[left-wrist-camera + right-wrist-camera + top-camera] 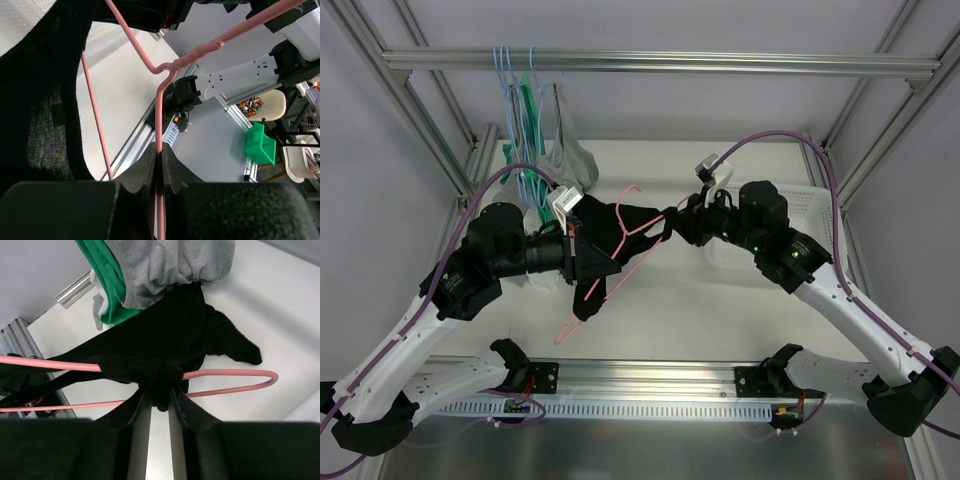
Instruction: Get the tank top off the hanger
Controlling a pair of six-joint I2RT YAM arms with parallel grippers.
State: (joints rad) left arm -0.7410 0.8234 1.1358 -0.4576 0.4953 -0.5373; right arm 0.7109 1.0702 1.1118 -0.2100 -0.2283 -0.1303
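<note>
White worktop (pixel 720 330) bare toward near edge, below both my arms. Far-left corner crowded by hanging grey and green garments (pixel 565 155); white plastic basket (pixel 805 205) along right edge. Pink wire hanger (pixel 620 262) held above mid-worktop, long axis diagonal, near-left to far-right. Black tank top (pixel 625 215) draped over its far part. My left pincer (pixel 605 270) clamped on pink wire; right pincer (pixel 672 225) pinching bunched black fabric.

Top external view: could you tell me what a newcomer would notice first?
A pink wire hanger draped with a black tank top is held in mid-air at centre. The left gripper clamps its wire; the right gripper pinches the fabric. Grey and green garments hang behind, at left.
</note>
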